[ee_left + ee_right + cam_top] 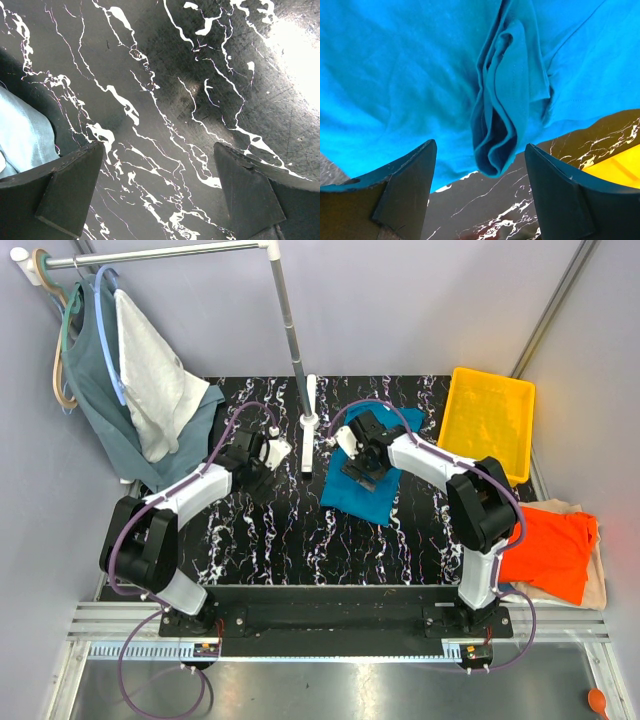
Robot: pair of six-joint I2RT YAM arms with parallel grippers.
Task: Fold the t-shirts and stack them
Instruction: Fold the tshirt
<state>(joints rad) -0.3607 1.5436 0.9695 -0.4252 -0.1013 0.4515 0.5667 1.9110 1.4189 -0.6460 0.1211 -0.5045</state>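
The right end effector [480, 150] stands with its jaws wide apart and grips nothing. A bunched fold of the teal-blue soft cloth t-shirt [395, 75] lies directly under the gap between its fingers, touching neither. This shirt lies spread on the black, white-veined marble-pattern worktop [280, 540], reaching from under the end effector toward the arm bases.

The left end effector [157, 150] is also fully open and holds nothing, with only bare worktop under it. It sits well to the left of the teal-blue shirt, not touching it.

Between the two end effectors, slightly beyond them, a thin white pole on a small foot [305, 425] stands upright.

To the right of the right end effector, just past the teal-blue shirt's far corner, is a yellow plastic rectangular tray [490, 420]. Farther right and nearer the bases, only a small gap from it, the bright orange cloth t-shirt [550, 550] lies on top of a cream cloth t-shirt [597, 585], past the worktop's right edge.

Beyond and left of the left end effector, a grey-green top on a hanger [95, 390] and a white cloth [150, 390] hang from a rail.
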